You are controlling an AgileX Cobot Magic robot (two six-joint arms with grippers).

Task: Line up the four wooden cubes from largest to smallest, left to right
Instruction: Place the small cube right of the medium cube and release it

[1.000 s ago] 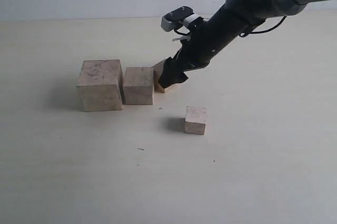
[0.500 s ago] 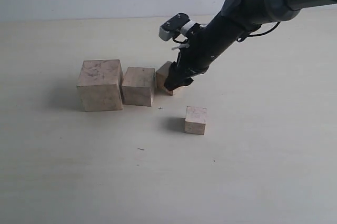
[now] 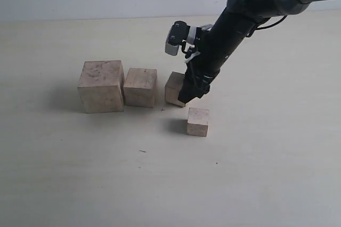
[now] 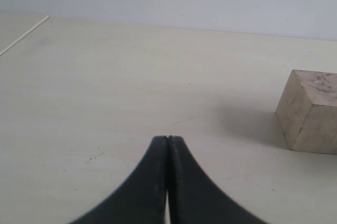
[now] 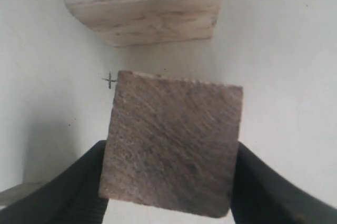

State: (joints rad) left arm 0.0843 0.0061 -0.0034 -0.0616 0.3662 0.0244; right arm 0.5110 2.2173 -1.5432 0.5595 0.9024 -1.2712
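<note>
Four wooden cubes are on the pale table. The largest cube (image 3: 101, 86) stands at the left, with the second-largest cube (image 3: 140, 87) touching its right side. My right gripper (image 3: 188, 91) points steeply down and is shut on the third cube (image 3: 173, 88), holding it low just right of the second-largest, a small gap between them. The wrist view shows the third cube (image 5: 171, 148) clamped between both fingers (image 5: 76, 184) of the right gripper (image 5: 171, 187), with the second-largest cube (image 5: 142, 3) beyond. In front stands the smallest cube (image 3: 197, 121), alone. My left gripper (image 4: 167, 140) is shut and empty, with the largest cube (image 4: 310, 111) off to one side.
A small dark cross mark (image 3: 162, 110) is on the table in front of the row. The bare table (image 3: 80, 173) stretches toward the front and left. The right arm (image 3: 250, 3) reaches in from the upper right.
My right gripper has closed on the third cube and carried it a little right and forward, away from the second-largest cube. The arm now stands steeper. The other cubes have not moved.
</note>
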